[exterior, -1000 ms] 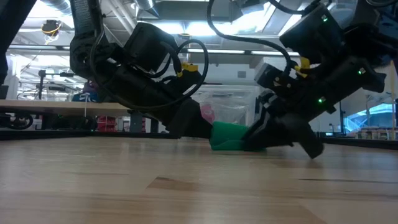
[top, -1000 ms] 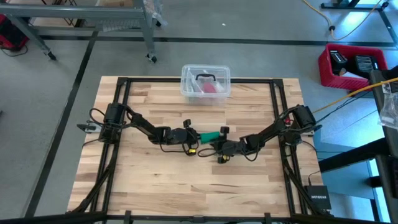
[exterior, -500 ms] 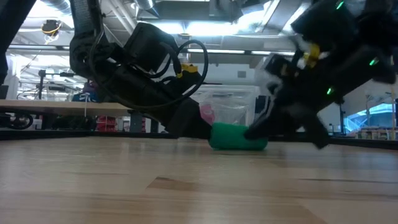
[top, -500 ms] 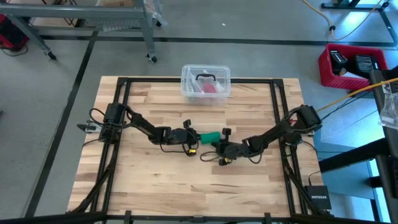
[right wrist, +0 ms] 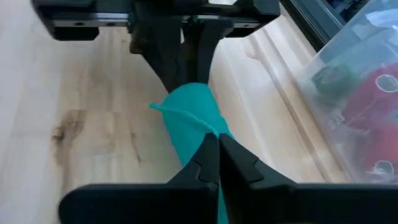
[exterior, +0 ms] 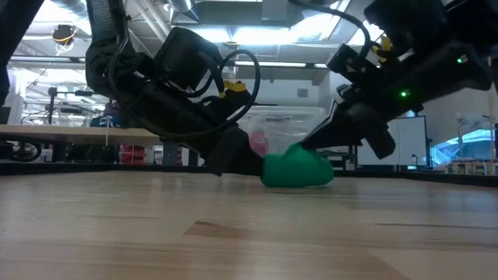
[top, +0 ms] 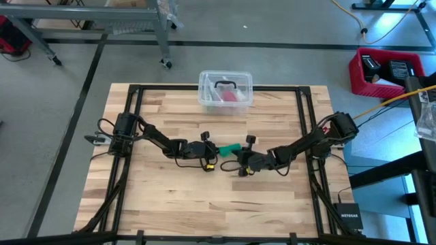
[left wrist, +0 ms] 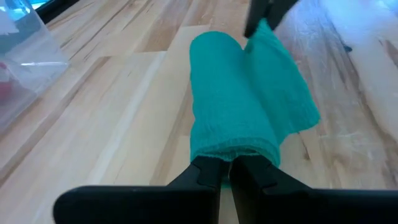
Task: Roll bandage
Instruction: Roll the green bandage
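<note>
- The bandage (top: 228, 148) lies on the worktop (top: 163, 197), its long axis running between the arms.
- Left fingers (left wrist: 217, 177) pinch one end; right fingers (right wrist: 214, 162) pinch a raised loose flap.

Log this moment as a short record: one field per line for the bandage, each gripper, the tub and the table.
bandage: teal-green soft fabric bandage, partly rolled, lying on the table between the two grippers
left gripper: left gripper shut on one end of the bandage, low at the table
right gripper: right gripper shut on a raised loose flap of the bandage, facing the left gripper
tub: clear plastic tub at the table's far edge, a pink-red item inside, apart from both arms
table: light wooden table, black frame around it
</note>
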Robot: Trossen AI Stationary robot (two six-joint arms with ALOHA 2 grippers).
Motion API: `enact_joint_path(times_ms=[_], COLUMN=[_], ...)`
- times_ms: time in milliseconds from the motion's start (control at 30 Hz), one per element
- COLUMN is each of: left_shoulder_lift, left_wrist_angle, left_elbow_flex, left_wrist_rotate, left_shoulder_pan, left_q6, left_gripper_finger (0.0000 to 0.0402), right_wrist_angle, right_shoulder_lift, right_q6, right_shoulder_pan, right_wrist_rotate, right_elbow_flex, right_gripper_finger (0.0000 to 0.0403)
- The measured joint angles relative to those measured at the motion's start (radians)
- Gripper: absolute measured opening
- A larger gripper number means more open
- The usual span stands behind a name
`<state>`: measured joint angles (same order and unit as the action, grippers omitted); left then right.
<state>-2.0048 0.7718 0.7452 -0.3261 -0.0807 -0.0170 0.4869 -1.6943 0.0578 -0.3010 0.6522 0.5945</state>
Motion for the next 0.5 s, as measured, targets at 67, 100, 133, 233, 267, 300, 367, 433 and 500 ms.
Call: enact_joint_path(times_ms=[67, 100, 133, 233, 267, 300, 367, 433, 500], left_shoulder_lift=[0.0, 0.0, 0.0, 0.0, 0.0, 0.0, 0.0, 0.0, 0.0], left_wrist_angle=[-0.001, -0.002, -0.002, -0.003, -0.003, -0.004, -0.004, -0.004, -0.004], left_elbow_flex=[0.0, 0.0, 0.0, -0.001, -0.001, -0.001, -0.001, -0.002, -0.002], left_wrist_rotate=[-0.003, -0.003, -0.003, 0.002, 0.007, 0.009, 0.009, 0.009, 0.009], left_shoulder_pan=[-0.003, -0.004, -0.005, -0.007, -0.008, -0.008, -0.009, -0.009, -0.009], left_q6=[-0.014, -0.017, -0.021, -0.031, -0.035, -0.035, -0.035, -0.023, -0.009], left_gripper_finger=[0.0013, 0.0013, 0.0013, 0.0013, 0.0013, 0.0013, 0.0013, 0.0013, 0.0013], right_wrist_angle=[0.004, 0.009, 0.013, 0.017, 0.018, 0.021, 0.027, 0.03, 0.032], right_shoulder_lift=[0.0, 0.0, 0.0, 0.001, 0.001, 0.001, 0.001, 0.001, -0.001], right_q6=[0.0, 0.0, 0.0, -0.004, -0.004, -0.003, -0.003, -0.004, -0.004], right_shoulder_pan=[0.016, 0.026, 0.038, 0.07, 0.08, 0.089, 0.108, 0.13, 0.153], right_wrist_rotate=[-0.01, -0.023, -0.036, -0.069, -0.081, -0.095, -0.118, -0.144, -0.177], right_elbow_flex=[0.0, 0.0, 0.0, 0.0, 0.001, 0.001, 0.001, 0.001, 0.002], right_gripper_finger=[0.0004, 0.0004, 0.0003, 0.0003, 0.0004, 0.0006, 0.0009, 0.0009, 0.001])
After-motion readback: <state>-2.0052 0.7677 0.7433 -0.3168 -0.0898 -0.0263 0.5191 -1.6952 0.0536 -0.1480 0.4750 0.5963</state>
